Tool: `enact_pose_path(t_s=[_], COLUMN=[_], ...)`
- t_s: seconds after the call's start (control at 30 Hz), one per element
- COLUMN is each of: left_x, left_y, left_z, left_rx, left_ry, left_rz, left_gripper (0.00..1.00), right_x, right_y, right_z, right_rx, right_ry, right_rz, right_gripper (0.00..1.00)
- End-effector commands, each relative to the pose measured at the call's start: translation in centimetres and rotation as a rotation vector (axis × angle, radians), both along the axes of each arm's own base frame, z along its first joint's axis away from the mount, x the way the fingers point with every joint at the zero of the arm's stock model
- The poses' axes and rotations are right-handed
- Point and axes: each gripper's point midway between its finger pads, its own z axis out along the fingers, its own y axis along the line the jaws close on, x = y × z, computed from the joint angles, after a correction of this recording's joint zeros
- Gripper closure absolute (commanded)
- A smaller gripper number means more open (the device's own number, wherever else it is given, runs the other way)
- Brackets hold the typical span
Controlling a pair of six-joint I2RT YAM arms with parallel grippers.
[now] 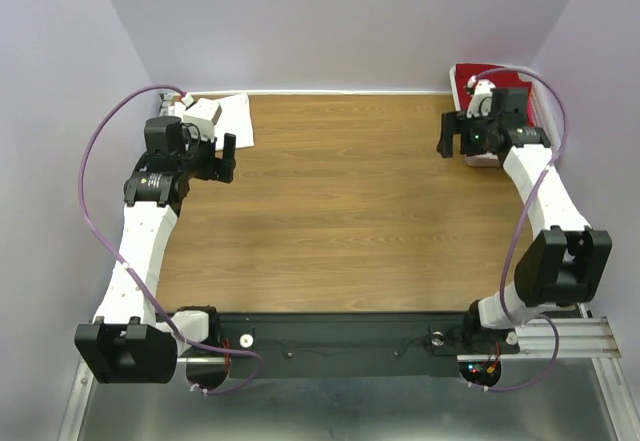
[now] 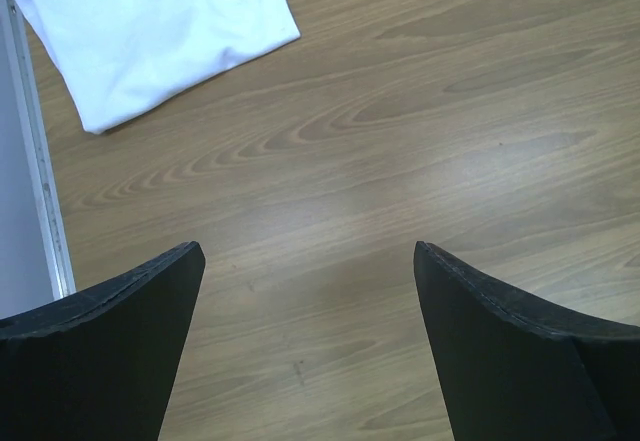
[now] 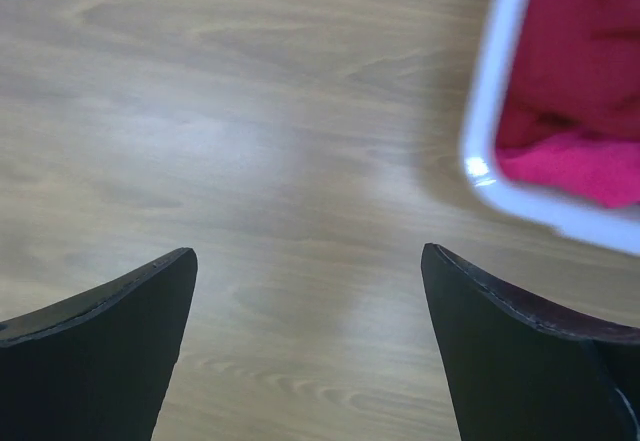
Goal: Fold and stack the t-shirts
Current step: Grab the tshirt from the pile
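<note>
Step in hand: a fresh shirt is judged to be due for fetching, since nothing is carried by either hand.
Left hand [image 1: 222, 161] [image 2: 310, 251]: spread wide and empty, held over bare table [image 1: 350, 211] just near and right of the white t-shirt.
Right hand [image 1: 455, 143] [image 3: 310, 251]: spread wide and empty, held over the wood just left of the basket.
White t-shirt [image 1: 228, 116] [image 2: 150, 31]: laid flat, apparently folded, at the far left corner, apart from the left hand.
Dark red t-shirt [image 3: 590, 41]: bundled inside the basket [image 1: 458, 86] [image 3: 490, 111] at the far right corner.
Bright pink t-shirt [image 3: 580, 166]: bunched against the red one. Which lies on top cannot be told from the blurred wrist view.
Next move: the right hand would need to be carried over the rim and lowered onto loose cloth.
In the way: the basket rim; the tangle of the two shirts, so that both may be lifted together.
</note>
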Motion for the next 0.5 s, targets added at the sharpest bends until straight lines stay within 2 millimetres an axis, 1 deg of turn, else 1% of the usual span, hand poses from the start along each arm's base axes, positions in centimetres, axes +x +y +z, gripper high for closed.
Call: enact_pose_path(t_s=[0.0,0.03,0.07,0.1,0.17,0.2,0.23,0.27,0.3,0.4,0.43,0.47], left_x=[0.6,0.7,0.8,0.9,1.1,1.2,1.3,1.3,1.3,1.5,1.5,1.6], left_y=[-0.5,-0.5,-0.6,-0.9,-1.2,-1.3,-1.5,-1.6,-1.8,-1.8,-1.8,-1.8], left_z=[4.2,4.3,4.6,4.5,4.7,4.6,4.7,4.6,4.6,4.3,4.1,3.9], left_rx=[0.011,0.011,0.008,0.002,-0.006,-0.010,-0.018,-0.023,-0.029,-0.031,-0.030,-0.031], left_ry=[-0.122,-0.124,-0.129,-0.120,-0.121,-0.117,-0.116,-0.114,-0.112,-0.106,-0.103,-0.100], left_rz=[-0.037,-0.038,-0.046,-0.059,-0.071,-0.076,-0.082,-0.084,-0.091,-0.096,-0.096,-0.095], left_gripper=[0.01,0.01,0.01,0.01,0.01,0.01,0.01,0.01,0.01,0.01,0.01,0.01], right_x=[2.5,3.4,3.9,4.6,5.9,6.7,7.1,8.1,8.8,10.6,11.3,11.8], right_y=[-5.5,-6.5,-7.1,-8.5,-10.0,-11.1,-11.9,-12.6,-13.5,-14.8,-15.1,-15.2], right_z=[2.0,3.2,3.0,2.3,3.0,1.6,1.3,2.2,0.7,0.6,-0.8,-1.4], right_rx=[-0.029,-0.040,-0.046,-0.060,-0.084,-0.089,-0.098,-0.103,-0.101,-0.118,-0.117,-0.114], right_ry=[-0.038,-0.066,-0.063,-0.049,-0.066,-0.037,-0.031,-0.055,-0.025,-0.033,-0.008,-0.002], right_rz=[-0.106,-0.118,-0.124,-0.143,-0.167,-0.185,-0.205,-0.218,-0.240,-0.269,-0.272,-0.272], right_gripper=[0.00,0.00,0.00,0.00,0.00,0.00,0.00,0.00,0.01,0.03,0.05,0.05])
